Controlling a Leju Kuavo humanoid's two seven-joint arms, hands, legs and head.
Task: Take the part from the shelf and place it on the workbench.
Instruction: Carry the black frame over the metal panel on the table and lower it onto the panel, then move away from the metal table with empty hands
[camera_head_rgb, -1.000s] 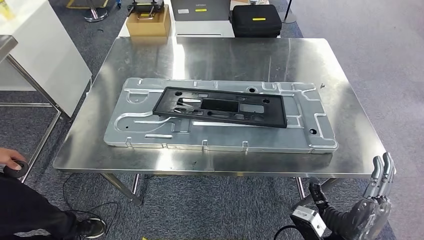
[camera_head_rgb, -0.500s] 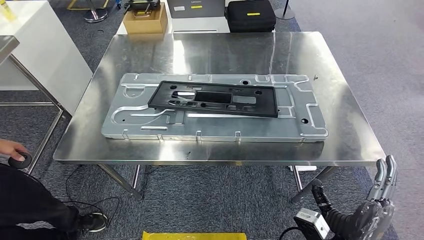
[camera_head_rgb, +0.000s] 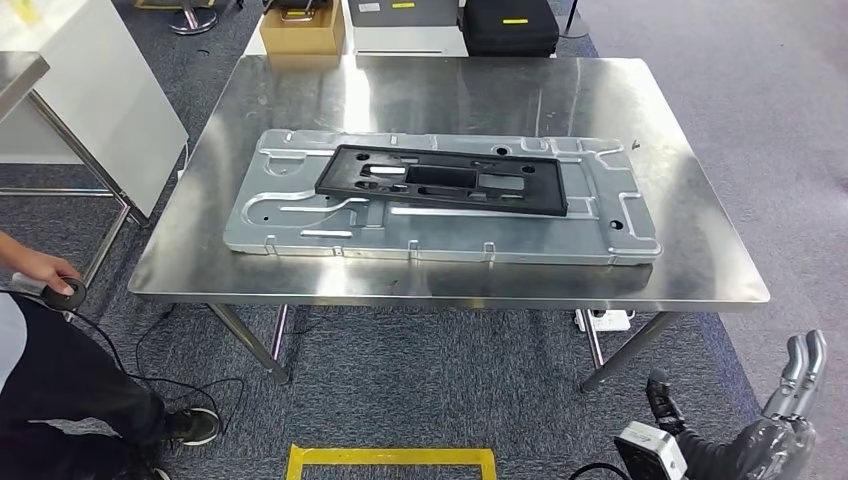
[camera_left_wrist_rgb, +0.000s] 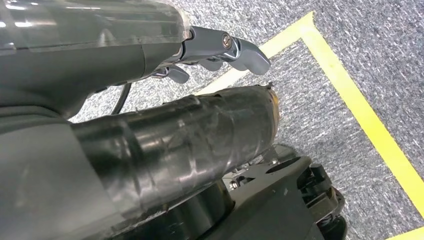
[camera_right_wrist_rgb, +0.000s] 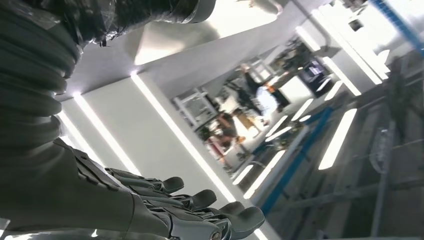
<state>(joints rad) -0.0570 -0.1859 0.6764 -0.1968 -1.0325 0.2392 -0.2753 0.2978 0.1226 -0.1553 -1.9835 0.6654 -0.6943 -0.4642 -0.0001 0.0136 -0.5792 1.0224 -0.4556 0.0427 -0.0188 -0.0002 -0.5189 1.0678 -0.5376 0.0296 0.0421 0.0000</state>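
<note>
Far left there was a person (camera_head_rgb: 40, 370) standing, their hand (camera_head_rgb: 38, 268) holding a small dark round thing (camera_head_rgb: 68, 294) I couldn't identify, with a white cabinet (camera_head_rgb: 90, 90) behind them. The steel worktop (camera_head_rgb: 450, 285) sat in the middle, and on it lay a big stamped silver metal panel (camera_head_rgb: 300, 215), flat and stretching most of the way across. The part (camera_head_rgb: 443, 180), a long black plastic frame with cutouts, was lying flat on top of that panel, roughly centred and a bit toward the far edge. Behind the worktop were a cardboard box (camera_head_rgb: 303, 30) and a black case (camera_head_rgb: 510, 25) on a white table. Yellow tape (camera_head_rgb: 390, 460) marked a rectangle on the grey carpet just in front of the worktop. The left hand (camera_left_wrist_rgb: 220, 47) was down near the carpet and that tape, its fingers (camera_left_wrist_rgb: 247, 52) curled in some, but honestly I couldn't tell if they were closed or not. Bottom right, the right hand (camera_head_rgb: 790, 400) hung well clear of the worktop, fingers (camera_right_wrist_rgb: 200, 210) straight, spread a little, and holding nothing.
</note>
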